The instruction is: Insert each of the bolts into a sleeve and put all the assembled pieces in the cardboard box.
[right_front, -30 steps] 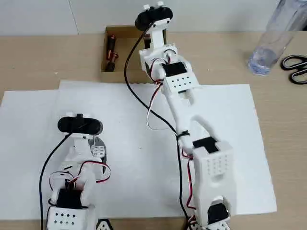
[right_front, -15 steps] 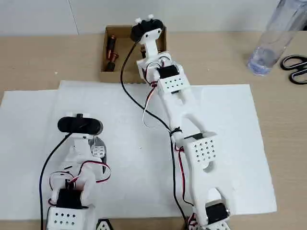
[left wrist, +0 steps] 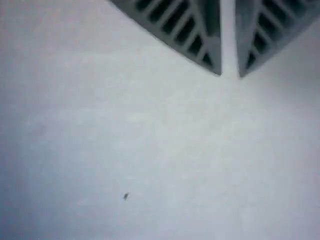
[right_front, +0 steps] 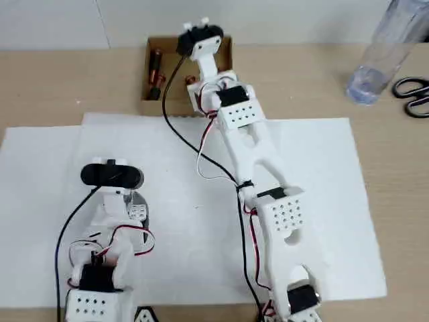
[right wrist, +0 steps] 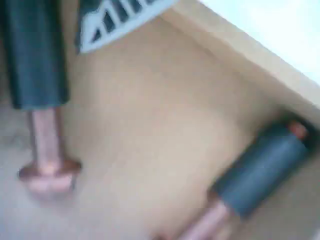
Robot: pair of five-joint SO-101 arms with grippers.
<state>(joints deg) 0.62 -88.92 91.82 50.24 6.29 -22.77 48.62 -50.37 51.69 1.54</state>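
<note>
The cardboard box (right_front: pixel 149 102) stands at the table's far edge, with two assembled bolt-and-sleeve pieces (right_front: pixel 155 64) lying in its left part. My right gripper (right_front: pixel 196 75) hangs inside the box, open beside a black sleeve (right wrist: pixel 36 55) with a copper bolt (right wrist: pixel 47 172) sticking out of it. The bolt's head (right_front: pixel 190 80) shows beside the wrist. One grey finger (right wrist: pixel 117 17) stands clear of the sleeve. Another assembled piece (right wrist: pixel 260 172) rests by the box wall (right wrist: pixel 240 50). My left gripper (left wrist: pixel 229 75) points down at the white paper (left wrist: pixel 150 150), shut, with nothing in it.
A large white paper sheet (right_front: pixel 322 154) covers the table's middle. A clear plastic bottle (right_front: pixel 379 57) and black scissors (right_front: pixel 412 94) lie at the far right. The left arm (right_front: pixel 110 215) stands at the near left.
The right arm has swung left and come down into the box, carrying its piece. The left arm has not moved.
</note>
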